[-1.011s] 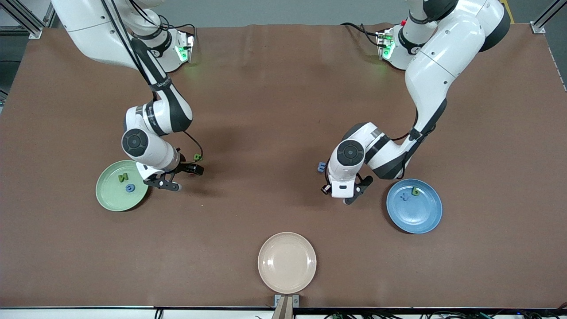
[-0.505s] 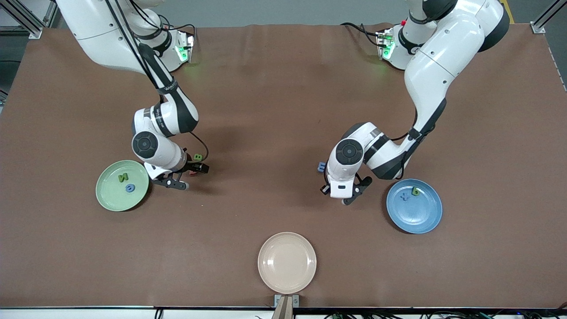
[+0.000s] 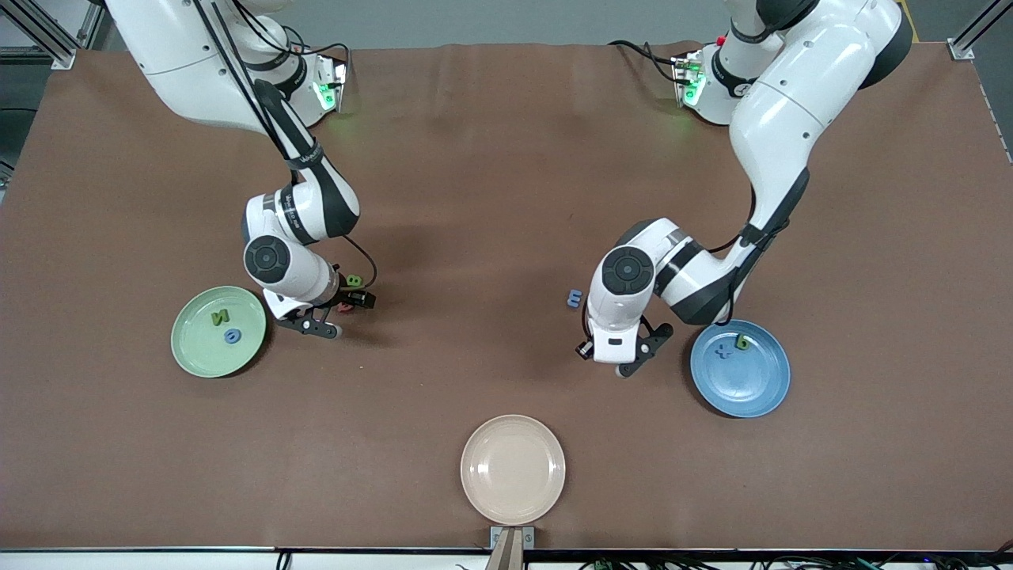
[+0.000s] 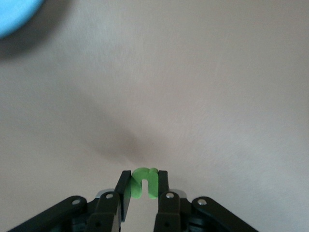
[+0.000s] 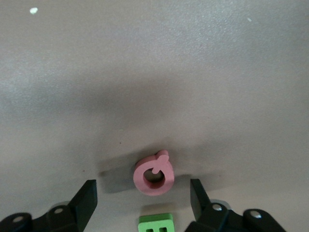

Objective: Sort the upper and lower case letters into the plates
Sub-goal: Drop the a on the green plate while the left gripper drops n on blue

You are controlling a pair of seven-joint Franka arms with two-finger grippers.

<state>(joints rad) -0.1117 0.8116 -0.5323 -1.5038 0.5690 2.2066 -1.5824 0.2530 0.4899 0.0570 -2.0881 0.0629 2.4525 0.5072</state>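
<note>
Left gripper jaws clamping half-hidden green letter, right gripper jaws wide around pink letter.

I see two letters in the plate at the right arm's end, two in the plate at the left arm's end, a third plate nearest the camera between them

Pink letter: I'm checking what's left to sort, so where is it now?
The pink letter lies on the brown table between the right gripper's open fingers, beside a green letter and the pale green plate.
</note>
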